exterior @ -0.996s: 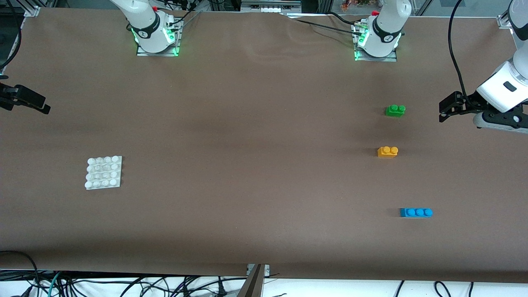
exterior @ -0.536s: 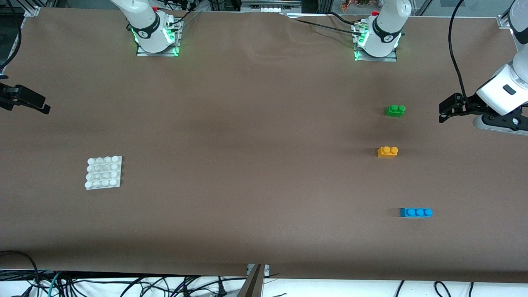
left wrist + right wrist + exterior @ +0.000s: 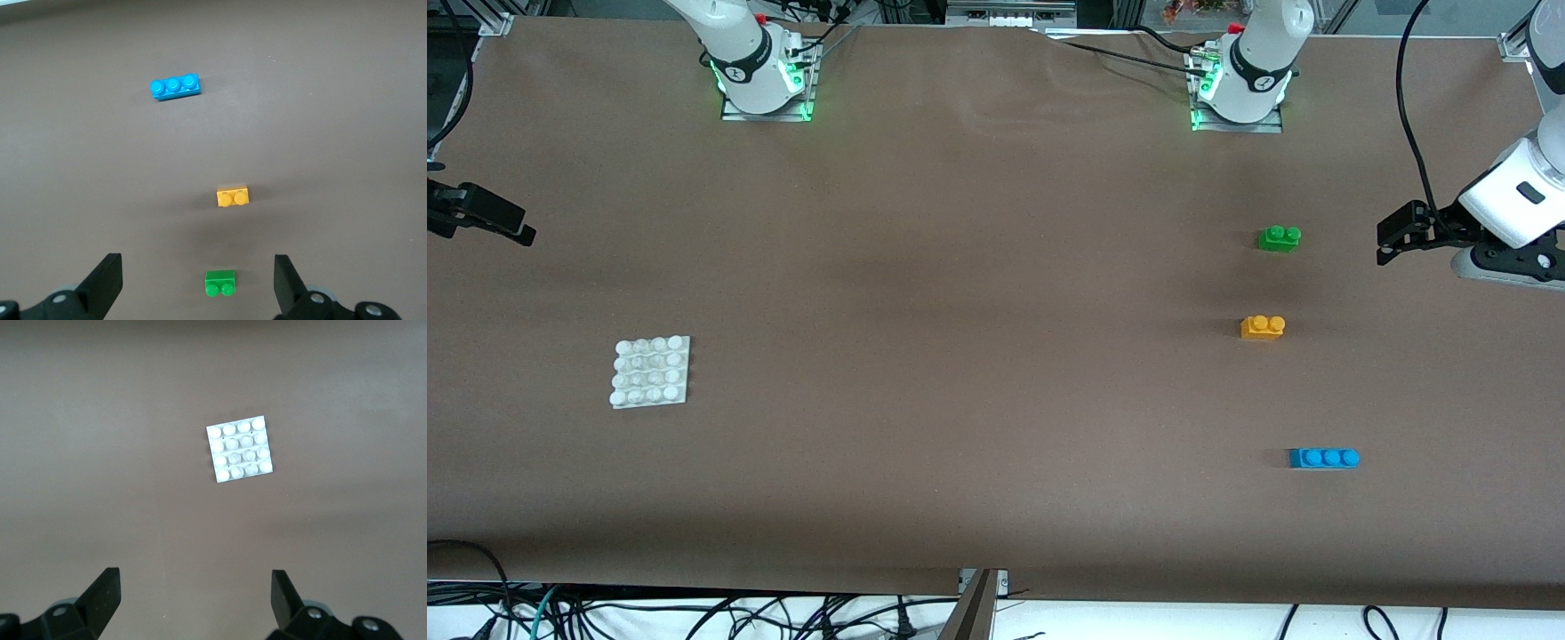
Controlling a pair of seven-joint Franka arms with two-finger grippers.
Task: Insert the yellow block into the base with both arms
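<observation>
Yellow block (image 3: 1263, 326) sits flat on the brown table (image 3: 996, 498), studs up, at about three o'clock in the front view, toward the left arm's end and touched by neither gripper. Sweeping from the right arm's end, the right gripper (image 3: 195, 587) hangs over the table's edge at about ten o'clock in the front view. Its wrist view shows the two black fingers (image 3: 105, 590) spread wide with nothing between them. At roughly nine o'clock lies the base (image 3: 651, 372), a white square plate with four rows of four studs. It is flat on the cloth, well apart from every brick, with nothing on it. The right arm's base (image 3: 763, 76) glows green at eleven o'clock, and the left arm's base (image 3: 1238, 89) glows green at one o'clock. Then comes the cluster of bricks. A green block (image 3: 1279, 237) lies at twelve o'clock from the yellow one, farther from the front camera. A blue block (image 3: 1323, 458) with three studs lies at about five o'clock from it, nearer to that camera. None of the three touch. Last, the left gripper (image 3: 197, 273) hangs over the table at three o'clock from the green block. Its claw is opened as far as it goes and empty, and all three bricks show in its wrist view.
</observation>
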